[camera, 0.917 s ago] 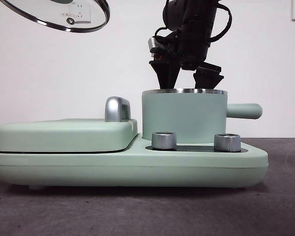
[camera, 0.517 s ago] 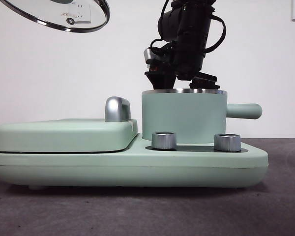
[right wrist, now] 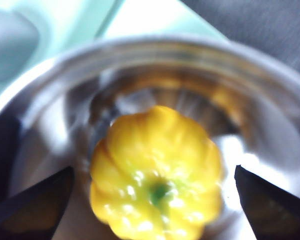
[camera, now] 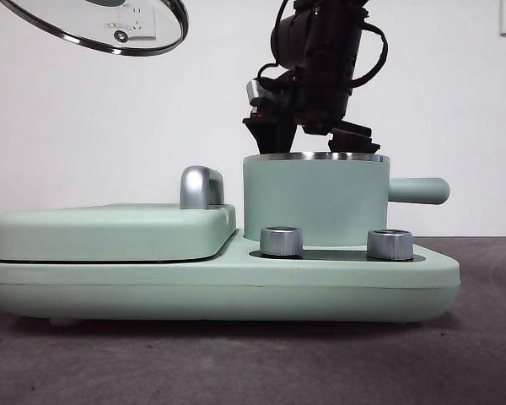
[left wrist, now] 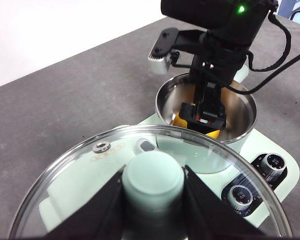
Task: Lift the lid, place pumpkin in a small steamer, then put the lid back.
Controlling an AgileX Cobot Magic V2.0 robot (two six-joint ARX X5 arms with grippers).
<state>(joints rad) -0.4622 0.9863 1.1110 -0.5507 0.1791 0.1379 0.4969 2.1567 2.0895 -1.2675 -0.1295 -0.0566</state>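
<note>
Placing step at its end, by my reading: the small glossy yellow-orange ribbed pumpkin point(right wrist: 157, 197) sits inside the mint-green cylindrical steamer pot with the steel rim point(camera: 314, 198), stem end up, resting on the steel floor as far as the blurred right wrist view lets me judge. The right gripper point(right wrist: 157, 207) hangs over the pot mouth; its two black jaws are spread wide, one on each side of the pumpkin and clear of it, so the fruit is released. In the front view this arm is the dark mass dropping in from 12 o'clock, jaw tips hidden below the rim line. The left gripper point(left wrist: 152, 200) holds the round clear glass lid with the steel rim point(camera: 101, 29) aloft, jaws clamped on the small mint-green knob point(left wrist: 154, 175); in the front view the lid sits at about 10 o'clock from the pot, well apart and tilted. The pot's stubby side handle point(camera: 417, 191) points to 3 o'clock; the flat mint-green griddle cover point(camera: 110, 229) lies at 9 o'clock beside the pot. Next call, as I judge it: right arm must lift straight out and clear the rim, then the left brings the lid across, levels it and seats it squarely. Risk is a collision if the lid travels early.
</note>
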